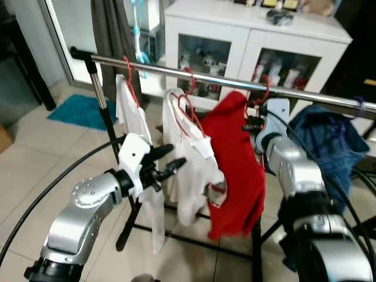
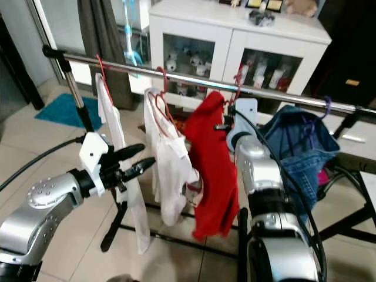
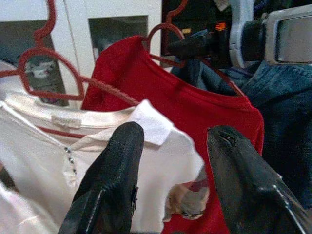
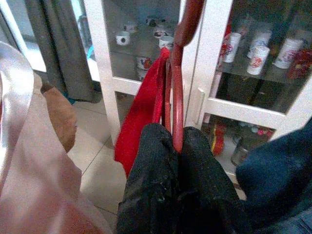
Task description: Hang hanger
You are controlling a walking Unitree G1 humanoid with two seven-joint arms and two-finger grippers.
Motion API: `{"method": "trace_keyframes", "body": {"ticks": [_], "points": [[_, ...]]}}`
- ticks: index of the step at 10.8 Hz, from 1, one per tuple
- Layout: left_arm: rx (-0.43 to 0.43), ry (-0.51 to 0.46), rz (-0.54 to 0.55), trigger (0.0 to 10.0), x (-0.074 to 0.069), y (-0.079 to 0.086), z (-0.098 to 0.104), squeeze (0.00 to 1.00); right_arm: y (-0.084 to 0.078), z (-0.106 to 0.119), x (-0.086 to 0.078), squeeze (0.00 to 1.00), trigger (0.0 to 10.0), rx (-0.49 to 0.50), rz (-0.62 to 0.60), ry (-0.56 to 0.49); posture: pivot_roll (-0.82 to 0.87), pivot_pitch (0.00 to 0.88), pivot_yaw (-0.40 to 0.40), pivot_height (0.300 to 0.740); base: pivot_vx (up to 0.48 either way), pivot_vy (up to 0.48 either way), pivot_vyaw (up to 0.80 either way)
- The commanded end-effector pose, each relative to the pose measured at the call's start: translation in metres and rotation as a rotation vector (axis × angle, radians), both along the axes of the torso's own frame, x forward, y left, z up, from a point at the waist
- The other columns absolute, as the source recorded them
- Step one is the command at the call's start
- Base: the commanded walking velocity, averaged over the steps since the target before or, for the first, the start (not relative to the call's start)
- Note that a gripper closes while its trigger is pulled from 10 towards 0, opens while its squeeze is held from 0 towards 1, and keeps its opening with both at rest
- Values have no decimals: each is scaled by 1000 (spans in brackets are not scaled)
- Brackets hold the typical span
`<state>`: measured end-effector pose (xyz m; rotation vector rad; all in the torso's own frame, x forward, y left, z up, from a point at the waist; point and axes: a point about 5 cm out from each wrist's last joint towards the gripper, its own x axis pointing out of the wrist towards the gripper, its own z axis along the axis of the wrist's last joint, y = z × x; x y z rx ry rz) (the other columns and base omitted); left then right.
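A red hanger (image 4: 178,92) carries a red shirt (image 1: 235,158), and its hook (image 1: 265,89) curls at the metal rail (image 1: 176,71) of the clothes rack. My right gripper (image 4: 178,146) is shut on the hanger's neck just under the rail, where the eye view shows it as black fingers (image 1: 251,123). The left gripper (image 1: 170,161) is open, lower and to the left, in front of a white shirt (image 1: 185,158) on its own red hanger. Through the left wrist view its fingers (image 3: 114,180) frame the white collar and red shirt (image 3: 195,107).
Another white garment (image 1: 132,114) hangs at the rail's left end and blue denim (image 1: 329,141) at the right. A white glass-door cabinet (image 1: 235,29) stands behind. A teal mat (image 1: 79,108) lies on the tiled floor, with the rack's black base (image 1: 126,235) below.
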<state>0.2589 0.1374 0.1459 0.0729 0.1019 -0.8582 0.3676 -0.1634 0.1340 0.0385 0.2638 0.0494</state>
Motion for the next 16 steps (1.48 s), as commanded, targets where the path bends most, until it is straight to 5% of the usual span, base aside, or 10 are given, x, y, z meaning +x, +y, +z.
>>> {"method": "trace_keyframes", "body": {"ticks": [1,8,9,10,11,16], "points": [[-2,-23,-36,10000,1,-4,9,0,-7,10,5,0,10000,2,-35,-18,71,0,-39,740,0,0,0],[-10,2,-80,10000,-3,-7,6,0,-11,-12,6,0,10000,-52,-14,103,62,0,-32,740,0,0,0],[-13,1,-80,10000,-3,-7,6,0,-13,-11,5,231,10000,-53,-17,81,62,0,-32,740,0,0,0],[-16,-1,-78,10000,-3,-7,6,0,-14,-8,4,906,10000,-55,-11,53,60,0,-33,740,0,0,0],[-26,-7,-72,10000,-3,-8,7,0,-16,0,1,1000,10000,-59,15,-18,59,0,-34,740,0,0,0],[-24,-8,84,10000,-2,2,-1,0,-4,33,-41,1000,10000,8,261,-243,53,0,-35,740,0,0,0]]}}
